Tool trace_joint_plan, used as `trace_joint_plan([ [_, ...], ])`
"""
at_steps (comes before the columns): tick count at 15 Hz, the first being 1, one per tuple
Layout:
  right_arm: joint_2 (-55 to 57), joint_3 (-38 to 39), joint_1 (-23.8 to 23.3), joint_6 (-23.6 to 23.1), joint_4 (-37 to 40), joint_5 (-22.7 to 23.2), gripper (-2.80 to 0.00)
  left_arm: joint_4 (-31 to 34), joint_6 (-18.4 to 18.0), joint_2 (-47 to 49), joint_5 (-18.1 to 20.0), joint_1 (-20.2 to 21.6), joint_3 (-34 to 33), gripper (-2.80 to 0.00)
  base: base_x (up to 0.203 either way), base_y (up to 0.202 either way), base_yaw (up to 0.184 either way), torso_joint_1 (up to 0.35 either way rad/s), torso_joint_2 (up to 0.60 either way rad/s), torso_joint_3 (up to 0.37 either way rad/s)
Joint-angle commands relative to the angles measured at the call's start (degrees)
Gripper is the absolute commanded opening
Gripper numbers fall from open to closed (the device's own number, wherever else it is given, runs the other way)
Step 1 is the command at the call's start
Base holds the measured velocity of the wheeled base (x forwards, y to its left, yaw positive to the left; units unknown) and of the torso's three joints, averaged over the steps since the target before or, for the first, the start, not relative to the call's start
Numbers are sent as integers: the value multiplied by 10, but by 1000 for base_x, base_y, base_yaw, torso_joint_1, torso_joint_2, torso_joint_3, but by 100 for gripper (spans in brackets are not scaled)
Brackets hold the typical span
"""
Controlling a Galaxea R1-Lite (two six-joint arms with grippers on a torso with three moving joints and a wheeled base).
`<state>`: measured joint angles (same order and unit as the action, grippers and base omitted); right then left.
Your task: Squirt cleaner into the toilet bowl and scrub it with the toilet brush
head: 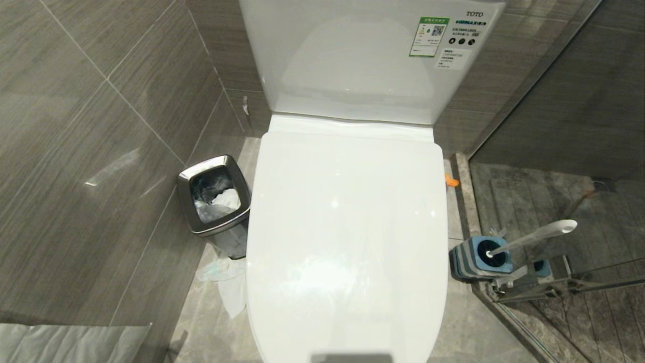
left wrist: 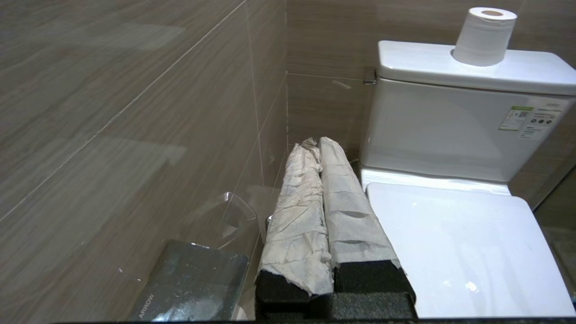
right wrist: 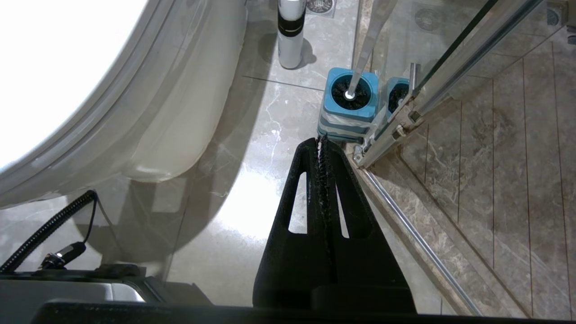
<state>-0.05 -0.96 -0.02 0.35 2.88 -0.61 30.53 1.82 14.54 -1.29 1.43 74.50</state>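
Hanging closed, right pincer (right wrist: 322, 143) points at floor (right wrist: 252, 216).

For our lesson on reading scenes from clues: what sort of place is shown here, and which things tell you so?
Most likely a bathroom: a white toilet with its lid down, a toilet brush in its holder beside a glass shower screen, and a small steel bin against tiled walls.
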Motion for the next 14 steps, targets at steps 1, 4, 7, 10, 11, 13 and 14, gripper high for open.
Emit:
trace_joint_plan([
  [1, 0, 0, 0, 0, 0, 0, -280, 4, -7, -48, -5, -3, -24, -280, 0, 0, 0, 0, 0, 0],
  [4, 0, 0, 0, 0, 0, 0, -280, 4, -22, -115, -9, -8, -94, -280, 0, 0, 0, 0, 0, 0],
  [7, 0, 0, 0, 0, 0, 0, -280, 4, -28, -145, -10, -9, -129, -280, 0, 0, 0, 0, 0, 0],
  [10, 0, 0, 0, 0, 0, 0, -280, 0, -30, -145, -12, -9, -151, -280, 0, 0, 0, 0, 0, 0],
  [11, 0, 0, 0, 0, 0, 0, -280, -10, -30, -145, -13, -9, -170, -280, 0, 0, 0, 0, 0, 0],
  [13, 0, 0, -1, 0, 0, 0, -280, -84, -36, -145, -17, -9, -233, -280, 0, 0, 0, 0, 0, 0],
  [14, 0, 0, 0, 0, 0, 0, -280, -136, -45, -145, -19, -9, -273, -280, 0, 0, 0, 0, 0, 0],
])
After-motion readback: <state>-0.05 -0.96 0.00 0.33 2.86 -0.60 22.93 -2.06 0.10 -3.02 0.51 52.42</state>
